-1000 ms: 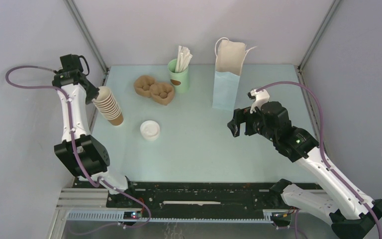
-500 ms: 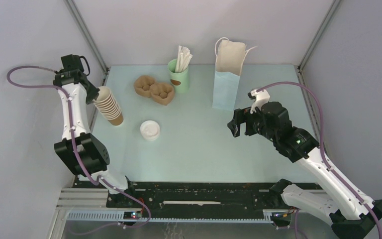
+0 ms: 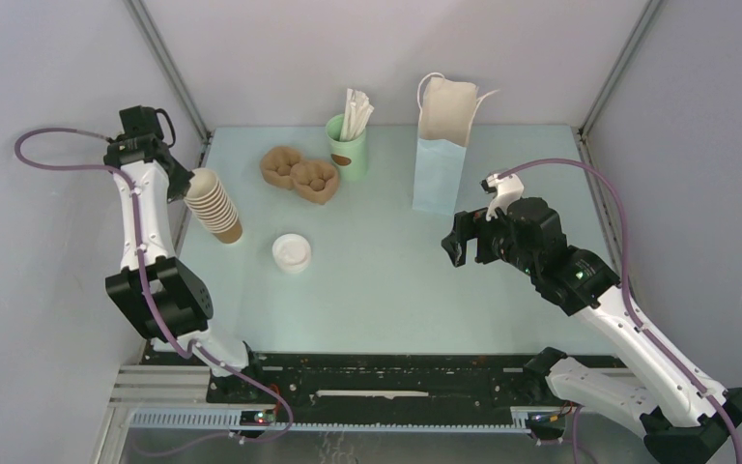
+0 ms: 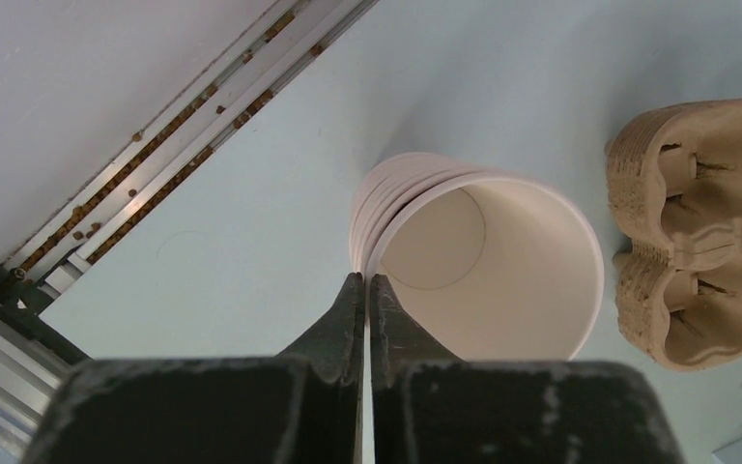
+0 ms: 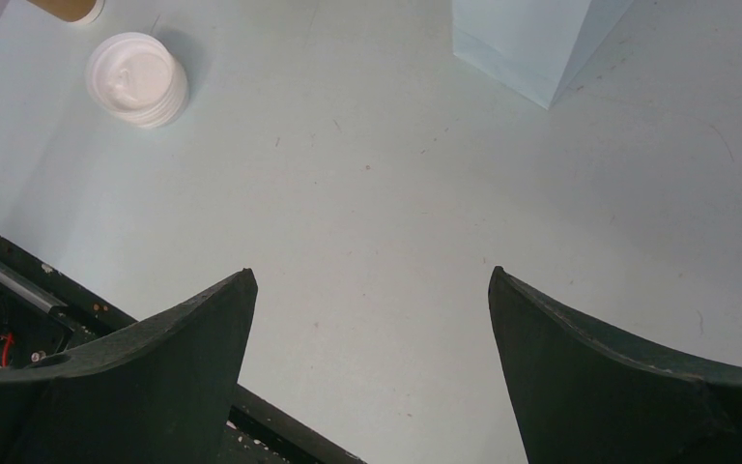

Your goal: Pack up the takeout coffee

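A short stack of round white lids stands on the table (image 3: 386,300), untouched; from the right gripper (image 5: 372,275) it lies well ahead and beyond the left fingertip, while the pale blue paper bag (image 3: 442,155) stands ahead and beyond the right fingertip. That gripper hovers over bare surface with its fingers spread wide and nothing between them, and it has not moved in the past second. The only change is at the left gripper (image 4: 367,280): its fingers are pressed together at the rim of the uppermost cup in the stack of nested cups (image 3: 214,205), apparently pinching the wall, and the stack's foot has slid slightly toward the lids. This probably means a cup is being separated, so packing has not yet begun. Right of the left fingers lie moulded pulp carriers (image 3: 299,174); farther off is a mint-green cup (image 3: 347,145) of white sticks bearing a small brown mark. No writing is legible anywhere.
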`<action>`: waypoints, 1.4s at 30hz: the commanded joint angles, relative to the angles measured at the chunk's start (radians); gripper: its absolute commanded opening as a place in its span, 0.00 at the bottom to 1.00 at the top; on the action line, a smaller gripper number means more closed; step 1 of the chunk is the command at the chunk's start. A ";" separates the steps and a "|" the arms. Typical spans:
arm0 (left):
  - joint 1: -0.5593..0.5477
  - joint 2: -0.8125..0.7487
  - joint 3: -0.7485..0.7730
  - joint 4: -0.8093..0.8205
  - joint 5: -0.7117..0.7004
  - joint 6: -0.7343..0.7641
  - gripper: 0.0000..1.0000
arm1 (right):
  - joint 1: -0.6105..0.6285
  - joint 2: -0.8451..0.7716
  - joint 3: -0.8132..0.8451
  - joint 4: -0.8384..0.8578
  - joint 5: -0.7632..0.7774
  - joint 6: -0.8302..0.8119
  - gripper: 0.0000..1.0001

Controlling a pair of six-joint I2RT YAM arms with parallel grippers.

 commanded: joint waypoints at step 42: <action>-0.968 -0.417 -0.428 0.285 -0.041 0.055 0.00 | -0.012 -0.073 -0.011 0.020 0.090 -0.021 1.00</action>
